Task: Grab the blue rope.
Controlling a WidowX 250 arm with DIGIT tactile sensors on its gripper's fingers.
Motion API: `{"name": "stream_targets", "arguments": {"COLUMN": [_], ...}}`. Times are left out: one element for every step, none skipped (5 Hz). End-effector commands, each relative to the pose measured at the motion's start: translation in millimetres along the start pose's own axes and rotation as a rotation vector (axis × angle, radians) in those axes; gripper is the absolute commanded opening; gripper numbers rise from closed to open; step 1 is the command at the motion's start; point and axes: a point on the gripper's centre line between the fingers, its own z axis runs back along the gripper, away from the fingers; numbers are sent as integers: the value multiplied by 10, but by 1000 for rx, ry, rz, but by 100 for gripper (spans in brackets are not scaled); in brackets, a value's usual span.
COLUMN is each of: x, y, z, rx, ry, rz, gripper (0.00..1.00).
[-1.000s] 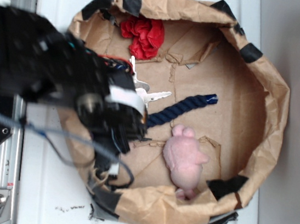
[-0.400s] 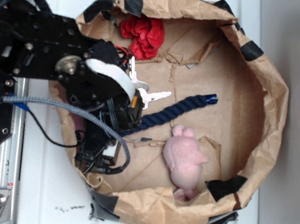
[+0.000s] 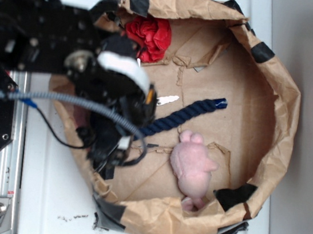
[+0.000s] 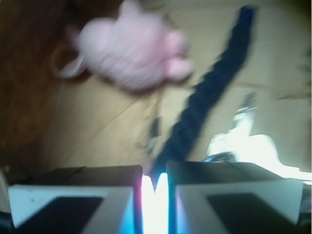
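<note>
Since a moment ago the black arm has slid up and to the right over the paper-lined bin, and its bulk now hides most of the silver keys that showed clearly before; only a pale tip still pokes out beside the rope. Down at the gripper (image 4: 155, 183), the wrist view shows the two finger blocks drawn almost together, just a thin bright slit between them, and the near end of the blue rope (image 4: 207, 100) runs straight into that slit. It looks pinched on the cord, though the blur leaves the actual contact unclear.

From there the rope stretches away diagonally across the brown paper floor, its shiny blue capped end farthest from the fingers. In the exterior view the blue rope (image 3: 186, 116) lies mid-bin, its lower-left end tucked under the arm.

Just below the rope's middle sits the pink plush toy (image 3: 192, 166), near it but not touching. A red cloth (image 3: 150, 36) is bunched at the upper rim. The brown paper bin (image 3: 283, 99), patched with black tape, rests on a white table (image 3: 35, 205).
</note>
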Motion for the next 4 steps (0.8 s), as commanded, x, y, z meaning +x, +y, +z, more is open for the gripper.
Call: {"name": "stream_targets", "arguments": {"x": [236,194,191,155], "y": [254,179,103,93], "z": [227,8,-226,-560], "rx": [81,72,43,27], "ry": [-29,11,7,51], "rz": [239,202,75,-9], "gripper": [100,100,100,100]}}
